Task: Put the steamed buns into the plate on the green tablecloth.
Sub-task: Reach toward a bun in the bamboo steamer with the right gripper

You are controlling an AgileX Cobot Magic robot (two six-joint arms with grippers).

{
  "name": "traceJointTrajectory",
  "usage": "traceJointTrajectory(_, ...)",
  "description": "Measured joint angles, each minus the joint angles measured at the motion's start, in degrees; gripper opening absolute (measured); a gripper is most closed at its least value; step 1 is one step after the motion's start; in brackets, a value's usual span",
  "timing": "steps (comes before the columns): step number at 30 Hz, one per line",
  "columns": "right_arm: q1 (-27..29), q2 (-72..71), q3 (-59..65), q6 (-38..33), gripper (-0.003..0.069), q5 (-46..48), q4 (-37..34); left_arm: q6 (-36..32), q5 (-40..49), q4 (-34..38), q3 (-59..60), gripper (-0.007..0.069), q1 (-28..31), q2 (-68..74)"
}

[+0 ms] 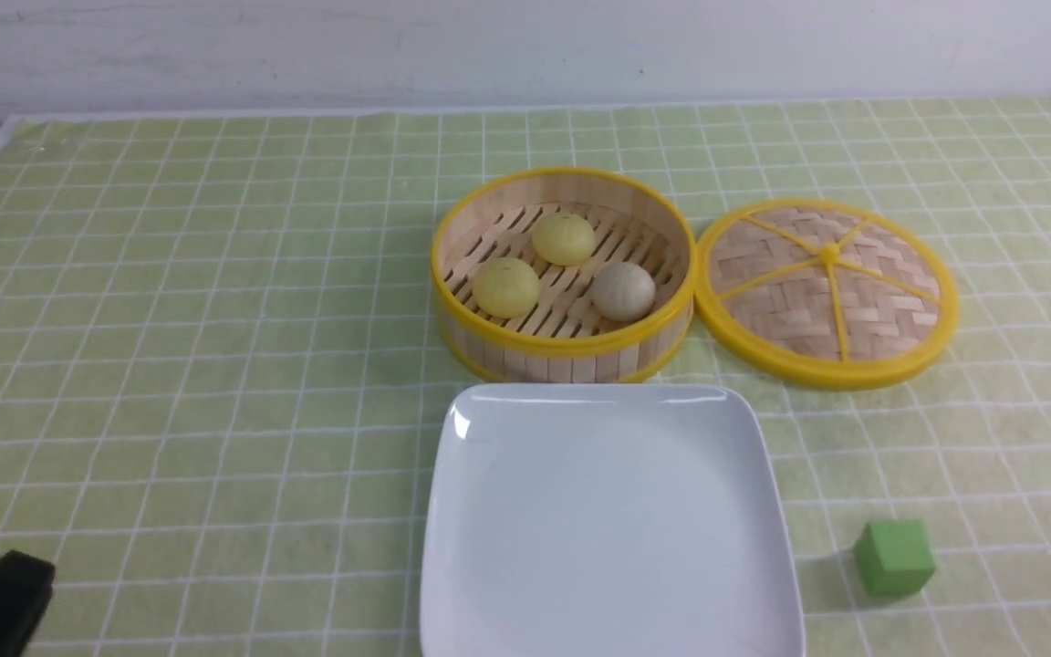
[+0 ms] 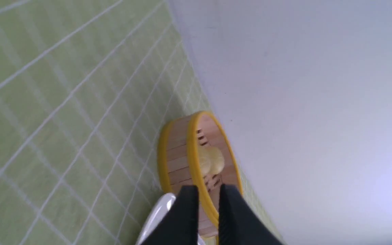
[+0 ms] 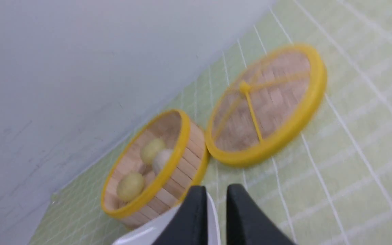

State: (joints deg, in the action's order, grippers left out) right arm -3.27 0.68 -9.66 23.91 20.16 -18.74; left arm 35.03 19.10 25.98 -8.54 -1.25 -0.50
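Above the centre of the front view, the buns are sitting inside the open basket, none of them yet on the plate. Its lid is lying flat to the right, its rim against or just beside the basket's. That is leaving the buns exposed from above and, I judge, ready to be lifted out one at a time. The plate is lying directly below the basket in the frame, bare and glossy, with its upper edge just beside the basket wall. That closeness is likely keeping each carry short. Everything is resting on the cloth covering the counter. A cube is sitting at lower right, apart from the plate and playing no part.

Both arms are hanging well away from the buns. The left end effector is showing only as a dark tip in the front view's lower left corner. Its wrist view is showing the fingers drawn nearly together, a thin slit between them, grasping nothing. The right end effector is lying outside the front view; its wrist view is showing it likewise slightly open and empty, pointing toward the basket and lid.

The buns are looking like small, smooth, matte domes. Two are pale yellow and one is a grey bun, grouped in a loose triangle on the slatted floor. They are looking soft, so a light squeeze is probably suiting them.
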Motion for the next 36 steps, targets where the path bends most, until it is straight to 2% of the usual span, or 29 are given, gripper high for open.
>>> traceJointTrajectory(1,0.0,0.7,-1.4,-0.2,0.0069,0.2,0.4,0.0,0.5,-0.2,-0.7,0.0087,-0.1,0.0)
traceJointTrajectory(2,0.0,4.6,-7.3,-1.8,0.0006,4.5,4.7,-5.4,6.1,-1.8,-6.2,0.0033,-0.4,2.4)
traceJointTrajectory(3,0.0,7.4,-10.2,-2.3,-0.0008,7.4,6.7,-8.0,10.3,-2.8,-9.3,0.0012,-0.5,5.1)
traceJointTrajectory(6,0.0,20.2,-19.0,-3.1,-0.0010,19.9,12.4,-13.5,22.9,-4.4,-15.6,0.0002,-0.6,16.1)
traceJointTrajectory(9,0.0,34.3,-24.7,-8.0,-0.0008,32.5,12.5,-18.7,34.2,-5.3,-19.1,0.0002,-0.6,27.2)
traceJointTrajectory(11,-0.1,40.4,-26.5,-12.6,-0.0006,34.8,9.2,-21.8,37.4,-5.4,-20.4,0.0002,-0.6,32.5)
traceJointTrajectory(12,-0.5,44.2,-27.5,-17.6,-0.0004,35.4,4.7,-24.0,38.5,-5.3,-21.1,0.0002,-0.6,35.8)
traceJointTrajectory(14,-3.4,52.2,-29.5,-34.3,0.0011,34.1,-11.6,-29.3,39.3,-4.2,-22.8,0.0002,-0.6,42.9)
traceJointTrajectory(15,-4.0,53.2,-29.9,-35.5,0.0013,33.9,-12.6,-29.6,39.3,-4.1,-23.0,0.0002,-0.6,43.3)
traceJointTrajectory(17,-7.5,59.1,-32.9,-45.5,0.0045,30.7,-21.5,-33.0,38.5,-2.4,-23.7,0.0005,-0.6,47.2)
traceJointTrajectory(19,-10.7,65.2,-37.6,-49.0,0.0090,27.9,-23.7,-34.4,37.3,-1.2,-23.9,0.0016,-0.6,49.4)
traceJointTrajectory(22,-13.3,71.5,-43.3,-50.3,0.0136,25.8,-22.9,-35.0,36.5,-0.6,-24.0,0.0035,-0.6,50.7)
traceJointTrajectory(25,-16.3,82.1,-53.6,-50.6,0.0234,24.7,-18.5,-35.0,34.9,-0.6,-24.0,0.0087,-0.6,51.2)
traceJointTrajectory(26,-16.4,82.1,-53.6,-50.6,0.0234,24.7,-18.3,-35.0,34.8,-0.6,-24.0,0.0087,-0.6,51.2)
traceJointTrajectory(27,-17.0,87.8,-59.1,-50.6,0.0279,24.7,-16.5,-35.0,33.7,-0.6,-24.0,0.0121,-0.6,51.2)
traceJointTrajectory(30,-17.1,96.4,-67.7,-50.6,0.0340,24.6,-14.3,-35.0,32.2,-0.6,-24.0,0.0168,-0.6,51.2)
traceJointTrajectory(34,-17.1,108.8,-80.8,-50.2,0.0373,24.2,-11.0,-35.0,31.3,-0.6,-24.0,0.0248,-0.6,51.2)
traceJointTrajectory(36,-17.1,111.9,-84.2,-49.4,0.0375,24.5,-9.6,-35.0,31.3,-0.6,-24.0,0.0260,-0.6,51.2)
